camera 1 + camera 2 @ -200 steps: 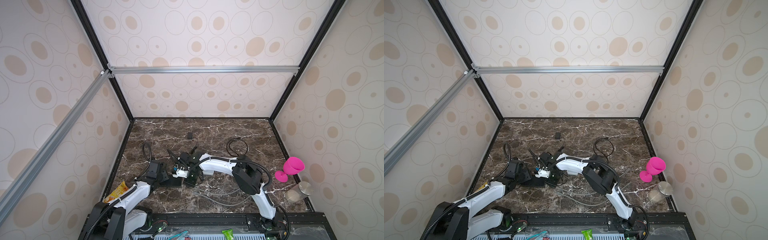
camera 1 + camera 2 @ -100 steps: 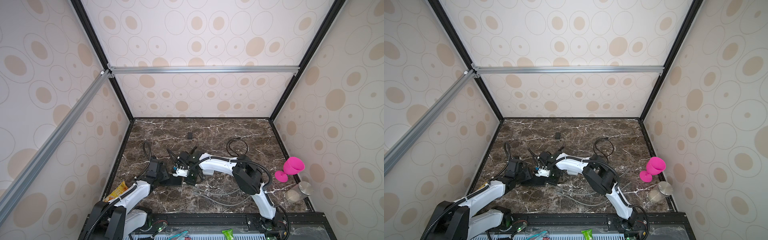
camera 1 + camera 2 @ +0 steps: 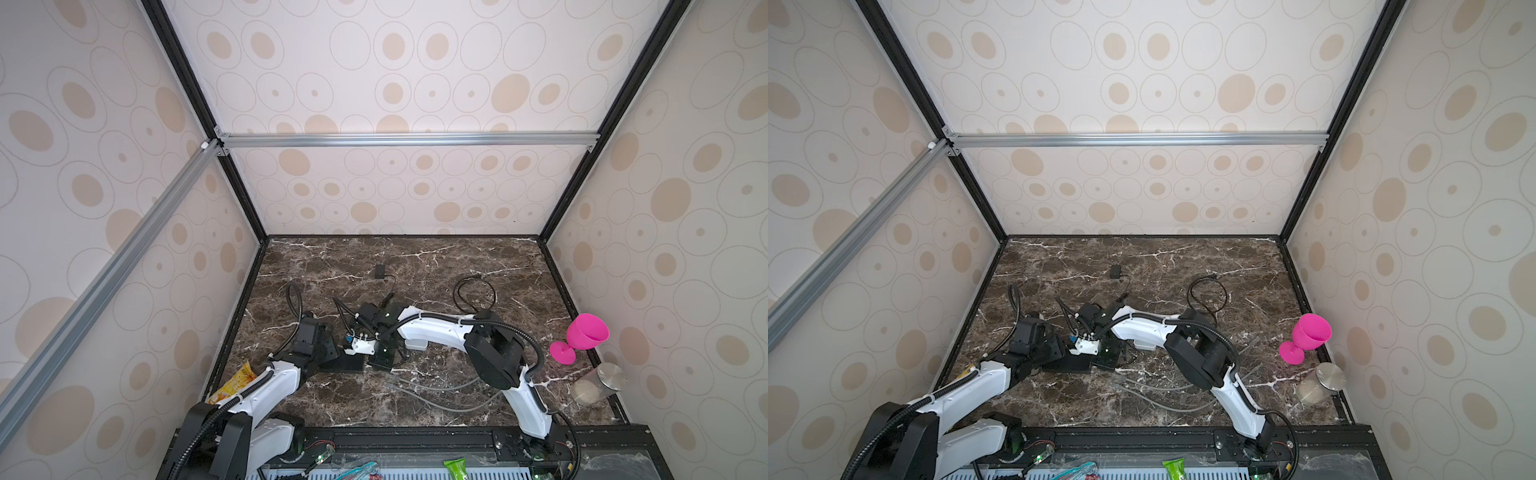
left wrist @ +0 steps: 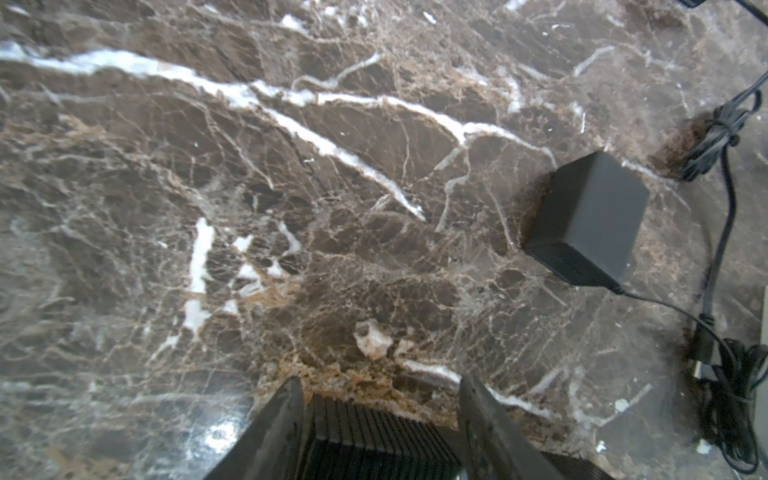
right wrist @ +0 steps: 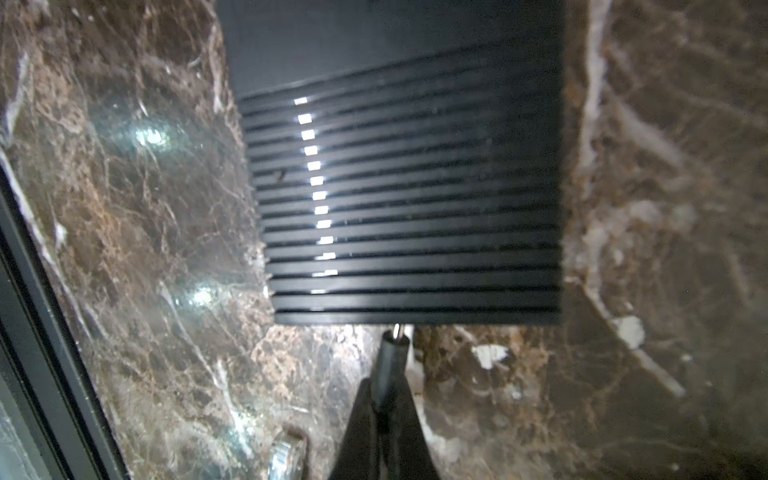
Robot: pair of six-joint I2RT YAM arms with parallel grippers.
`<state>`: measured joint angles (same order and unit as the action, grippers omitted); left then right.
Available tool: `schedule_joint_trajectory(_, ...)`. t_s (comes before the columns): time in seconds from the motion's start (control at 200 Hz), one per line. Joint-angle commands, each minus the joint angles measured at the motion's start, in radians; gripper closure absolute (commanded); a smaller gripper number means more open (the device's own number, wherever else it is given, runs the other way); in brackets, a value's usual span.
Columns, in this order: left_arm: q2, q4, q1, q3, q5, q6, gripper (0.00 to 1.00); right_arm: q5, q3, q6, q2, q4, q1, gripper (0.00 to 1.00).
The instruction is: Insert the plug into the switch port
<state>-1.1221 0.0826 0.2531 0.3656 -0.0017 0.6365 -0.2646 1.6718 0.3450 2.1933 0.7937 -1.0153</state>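
Observation:
The switch (image 5: 407, 208) is a flat black box with a ribbed top, lying on the marble table; in both top views it shows at the front left (image 3: 345, 365) (image 3: 1073, 365). My left gripper (image 4: 380, 380) straddles its ribbed end (image 4: 374, 432), one finger on each side, part open. My right gripper (image 5: 387, 386) is shut on the plug (image 5: 388, 361), a black barrel. The plug's metal tip (image 5: 397, 330) meets the switch's near edge. The port itself is hidden.
A black power adapter (image 4: 586, 220) (image 3: 379, 272) lies farther back, with bundled black cord (image 4: 731, 415) beside it. A looped black cable (image 3: 473, 291) lies mid-right and grey cables (image 3: 436, 399) near the front. A pink goblet (image 3: 586, 336) and a metal-lidded jar (image 3: 598, 384) stand by the right wall, and a yellow packet (image 3: 239, 380) by the left.

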Motion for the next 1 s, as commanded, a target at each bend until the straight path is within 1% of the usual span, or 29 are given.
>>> schedule_joint_trajectory(0.0,0.008,-0.018,0.0,0.019,0.032,-0.012,0.41,0.016,-0.017,0.016,0.014,-0.002,-0.016,1.0)
schedule_joint_trajectory(0.155,0.037,0.006,0.0,0.031,0.047,-0.006,0.39,0.042,-0.041,-0.053,-0.011,-0.029,0.001,1.0)
schedule_joint_trajectory(0.245,0.095,0.015,0.0,0.039,0.089,0.007,0.35,0.043,-0.158,-0.1,-0.094,-0.109,0.027,1.0)
schedule_joint_trajectory(0.305,0.145,0.031,0.0,0.048,0.102,0.015,0.32,0.017,-0.234,-0.115,-0.161,-0.151,0.046,1.0)
schedule_joint_trajectory(0.36,0.195,0.047,0.0,0.056,0.116,0.015,0.26,-0.009,-0.285,-0.113,-0.218,-0.166,0.052,1.0)
schedule_joint_trajectory(0.395,0.232,0.05,0.0,0.06,0.135,0.008,0.19,-0.019,-0.309,-0.112,-0.251,-0.167,0.053,1.0)
schedule_joint_trajectory(0.435,0.277,0.047,-0.001,0.064,0.164,0.001,0.16,-0.039,-0.334,-0.109,-0.287,-0.161,0.053,1.0)
schedule_joint_trajectory(0.555,0.415,0.059,0.001,0.085,0.23,-0.015,0.13,-0.079,-0.419,-0.11,-0.4,-0.176,0.053,1.0)
schedule_joint_trajectory(0.64,0.474,0.02,0.003,0.086,0.322,-0.034,0.12,-0.076,-0.46,-0.11,-0.468,-0.171,0.053,1.0)
schedule_joint_trajectory(0.7,0.493,-0.033,0.009,0.08,0.407,-0.046,0.12,-0.056,-0.487,-0.108,-0.519,-0.173,0.054,1.0)
schedule_joint_trajectory(0.74,0.499,-0.056,0.019,0.082,0.45,-0.064,0.12,-0.042,-0.509,-0.102,-0.553,-0.179,0.055,1.0)
schedule_joint_trajectory(0.775,0.502,-0.071,0.034,0.086,0.466,-0.087,0.13,-0.036,-0.531,-0.093,-0.584,-0.188,0.055,1.0)
schedule_joint_trajectory(0.79,0.503,-0.078,0.041,0.087,0.497,-0.095,0.13,-0.037,-0.54,-0.084,-0.597,-0.192,0.058,1.0)
schedule_joint_trajectory(0.835,0.512,-0.115,0.064,0.081,0.539,-0.122,0.17,-0.057,-0.565,-0.04,-0.633,-0.197,0.061,1.0)
schedule_joint_trajectory(0.915,0.524,-0.205,0.128,0.055,0.607,-0.185,0.31,-0.092,-0.603,0.049,-0.691,-0.189,0.061,1.0)
schedule_joint_trajectory(0.955,0.521,-0.213,0.173,0.05,0.607,-0.246,0.35,-0.093,-0.622,0.072,-0.72,-0.191,0.061,1.0)
schedule_joint_trajectory(0.995,0.507,-0.205,0.224,0.051,0.583,-0.299,0.38,-0.08,-0.638,0.081,-0.747,-0.194,0.061,1.0)
